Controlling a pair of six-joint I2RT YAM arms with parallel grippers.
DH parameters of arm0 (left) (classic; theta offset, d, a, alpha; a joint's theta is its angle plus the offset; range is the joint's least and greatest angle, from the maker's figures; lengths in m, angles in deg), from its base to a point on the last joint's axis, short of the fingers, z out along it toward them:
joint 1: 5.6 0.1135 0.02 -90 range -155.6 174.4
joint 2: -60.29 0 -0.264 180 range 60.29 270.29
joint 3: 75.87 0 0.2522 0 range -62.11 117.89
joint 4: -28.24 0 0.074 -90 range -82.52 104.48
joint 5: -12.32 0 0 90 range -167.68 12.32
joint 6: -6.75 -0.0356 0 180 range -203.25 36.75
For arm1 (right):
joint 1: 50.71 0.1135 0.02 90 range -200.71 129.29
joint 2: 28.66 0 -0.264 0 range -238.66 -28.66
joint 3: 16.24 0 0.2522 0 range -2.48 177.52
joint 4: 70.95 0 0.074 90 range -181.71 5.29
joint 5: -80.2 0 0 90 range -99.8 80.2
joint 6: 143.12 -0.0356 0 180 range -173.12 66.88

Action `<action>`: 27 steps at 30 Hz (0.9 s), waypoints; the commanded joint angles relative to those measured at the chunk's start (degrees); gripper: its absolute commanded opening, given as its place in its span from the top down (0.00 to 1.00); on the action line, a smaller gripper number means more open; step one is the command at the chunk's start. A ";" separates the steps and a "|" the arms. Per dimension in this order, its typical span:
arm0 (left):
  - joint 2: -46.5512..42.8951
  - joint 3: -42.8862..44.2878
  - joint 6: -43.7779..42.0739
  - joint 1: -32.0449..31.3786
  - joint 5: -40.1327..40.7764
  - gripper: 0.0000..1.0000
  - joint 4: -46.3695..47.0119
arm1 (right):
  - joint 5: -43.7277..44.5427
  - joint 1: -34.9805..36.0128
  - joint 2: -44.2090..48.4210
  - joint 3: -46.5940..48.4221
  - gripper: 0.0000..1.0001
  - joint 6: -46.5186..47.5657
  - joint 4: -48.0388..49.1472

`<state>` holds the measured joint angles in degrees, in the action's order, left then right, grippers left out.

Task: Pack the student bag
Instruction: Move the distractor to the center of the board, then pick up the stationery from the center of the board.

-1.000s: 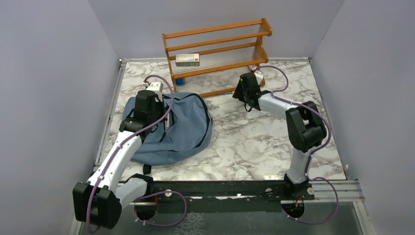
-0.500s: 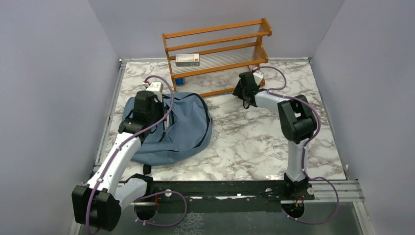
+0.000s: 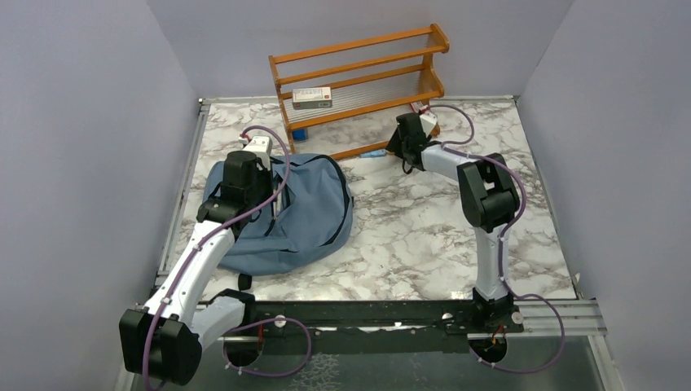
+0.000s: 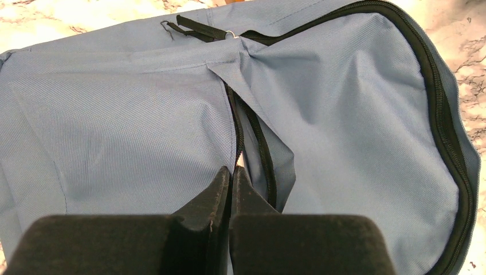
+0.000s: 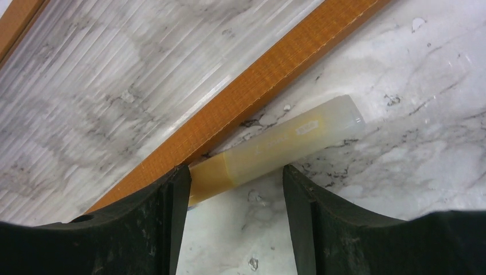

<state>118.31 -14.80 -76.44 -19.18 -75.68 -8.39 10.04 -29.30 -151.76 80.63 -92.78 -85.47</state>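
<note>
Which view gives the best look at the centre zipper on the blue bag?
Left wrist: the centre zipper runs up the student bag from the shut left fingers, close and sharp. Top external shows the bag whole, but the left arm covers that zipper. Right wrist shows none of it.

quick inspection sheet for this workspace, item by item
surface: marble-pattern table, no damage seen
job's things: student bag lies flat on the left side, zip partly open
clutter: wooden rack at the back, small box on its middle shelf; translucent tube on the table against the rack's bottom rail
grippers: left gripper closed at the bag's zip edge, seemingly pinching it; right gripper open, straddling the tube's end
cables: purple cables run along both arms, one loops over the bag
surroundings: plain grey walls on three sides
</note>
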 commanded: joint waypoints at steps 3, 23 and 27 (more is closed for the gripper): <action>-1.52 0.06 -0.56 -0.39 -0.31 1.00 1.08 | -1.23 -0.92 -4.92 4.02 0.35 1.71 -4.52; -0.49 0.81 -0.87 -0.39 -0.87 1.00 0.83 | -4.69 -1.54 -4.62 7.35 0.47 11.40 -17.96; -0.09 1.03 -0.85 -0.39 -1.25 1.00 0.95 | -8.02 -2.93 -2.66 3.86 0.55 12.74 -18.69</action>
<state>118.38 -14.80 -76.90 -19.21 -75.70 -8.41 6.74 -30.48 -155.26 89.04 -82.55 -96.24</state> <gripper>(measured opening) 0.008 0.483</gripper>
